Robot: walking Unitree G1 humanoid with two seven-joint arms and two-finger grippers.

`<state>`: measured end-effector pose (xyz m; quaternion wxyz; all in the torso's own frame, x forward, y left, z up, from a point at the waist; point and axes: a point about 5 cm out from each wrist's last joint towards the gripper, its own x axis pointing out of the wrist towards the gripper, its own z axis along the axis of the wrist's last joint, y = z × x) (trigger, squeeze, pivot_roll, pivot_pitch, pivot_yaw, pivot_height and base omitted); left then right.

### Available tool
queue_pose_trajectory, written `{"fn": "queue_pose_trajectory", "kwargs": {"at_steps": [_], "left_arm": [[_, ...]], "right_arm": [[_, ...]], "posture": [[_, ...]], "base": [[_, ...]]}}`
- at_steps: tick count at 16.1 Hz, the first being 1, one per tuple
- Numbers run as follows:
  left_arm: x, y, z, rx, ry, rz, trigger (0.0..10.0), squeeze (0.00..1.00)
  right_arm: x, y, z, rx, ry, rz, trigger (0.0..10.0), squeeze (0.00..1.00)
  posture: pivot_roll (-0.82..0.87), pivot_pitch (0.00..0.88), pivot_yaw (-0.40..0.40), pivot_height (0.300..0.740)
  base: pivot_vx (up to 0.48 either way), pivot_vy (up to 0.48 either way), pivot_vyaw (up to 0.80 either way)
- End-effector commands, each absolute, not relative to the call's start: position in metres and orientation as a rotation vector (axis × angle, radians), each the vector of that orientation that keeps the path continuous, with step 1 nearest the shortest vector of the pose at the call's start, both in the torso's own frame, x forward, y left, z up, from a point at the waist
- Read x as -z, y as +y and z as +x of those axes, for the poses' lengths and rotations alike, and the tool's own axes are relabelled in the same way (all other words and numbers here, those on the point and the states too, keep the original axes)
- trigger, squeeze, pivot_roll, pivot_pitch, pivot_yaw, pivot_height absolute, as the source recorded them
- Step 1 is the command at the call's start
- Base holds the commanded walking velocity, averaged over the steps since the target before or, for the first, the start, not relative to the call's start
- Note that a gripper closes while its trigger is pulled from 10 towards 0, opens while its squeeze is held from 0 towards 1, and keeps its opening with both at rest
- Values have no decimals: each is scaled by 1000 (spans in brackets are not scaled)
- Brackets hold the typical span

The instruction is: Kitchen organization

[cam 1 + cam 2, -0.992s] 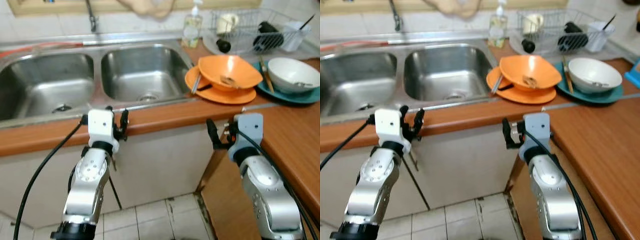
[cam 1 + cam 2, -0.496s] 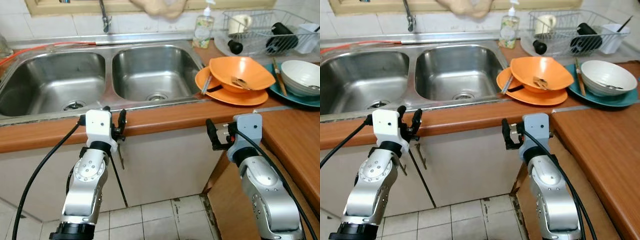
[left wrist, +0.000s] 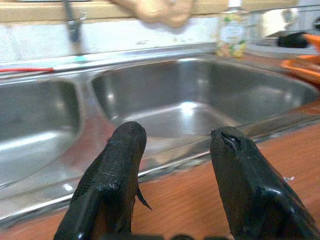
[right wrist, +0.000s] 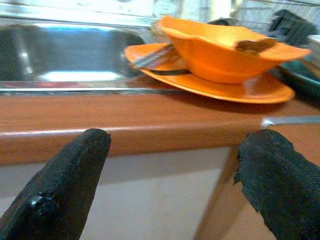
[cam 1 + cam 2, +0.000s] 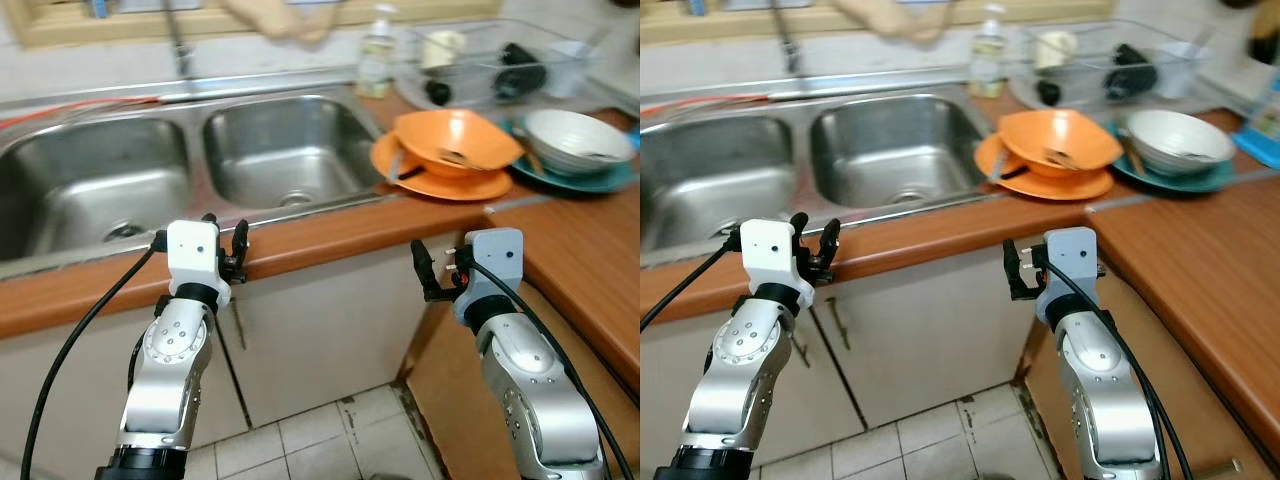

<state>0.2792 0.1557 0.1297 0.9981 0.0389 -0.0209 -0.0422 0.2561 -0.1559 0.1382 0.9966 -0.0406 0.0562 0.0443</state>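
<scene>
A robot stands before a kitchen surface (image 5: 330, 238) with both arms raised short of its front edge, the left gripper (image 5: 226, 236) facing the double sink (image 5: 180, 165) and the right gripper (image 5: 428, 272) below the corner where the surface turns; in the wrist views both pairs of fingers are spread wide with nothing between them. The dishes to be sorted lie ahead and to the robot's right: an orange bowl (image 5: 455, 140) resting on an orange plate (image 5: 440, 186), with a utensil (image 5: 397, 168) propped across the plate's sink-side rim, and beyond them a white bowl (image 5: 572, 142) on a teal plate (image 5: 560, 176). The right gripper is the nearer of the two, and the orange stack sits above and just beyond it, slightly to its right, so any reach would likely go up and forward over the edge. A dish rack (image 5: 490, 60) and soap bottle (image 5: 376, 60) at the back are blurred, the rack's contents hard to make out, and something pale hanging at the top of the view is cut off
</scene>
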Motion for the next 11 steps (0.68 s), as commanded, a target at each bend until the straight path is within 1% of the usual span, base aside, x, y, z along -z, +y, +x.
{"fn": "queue_pose_trajectory", "kwargs": {"at_steps": [1,6,8,10,11], "left_arm": [[-132,153,280,92,-45,74,10000,0],[-132,152,280,97,-51,61,10000,0],[-133,150,280,107,-60,80,10000,0],[-130,146,278,131,-47,118,10000,0],[-129,148,278,116,-44,92,10000,0]], "right_arm": [[-139,-157,255,-81,116,-88,10000,0],[-140,-158,256,-79,112,-97,10000,0],[-141,-158,257,-81,110,-101,10000,0],[-141,-157,258,-86,110,-109,10000,0],[-141,-157,258,-86,110,-110,10000,0]], "posture": [[-191,0,12,740],[-196,0,11,740],[-197,0,9,740],[-197,0,6,740],[-197,0,5,740]], "base": [[0,0,0],[0,0,0],[0,0,0],[0,-480,0],[0,0,0]]}}
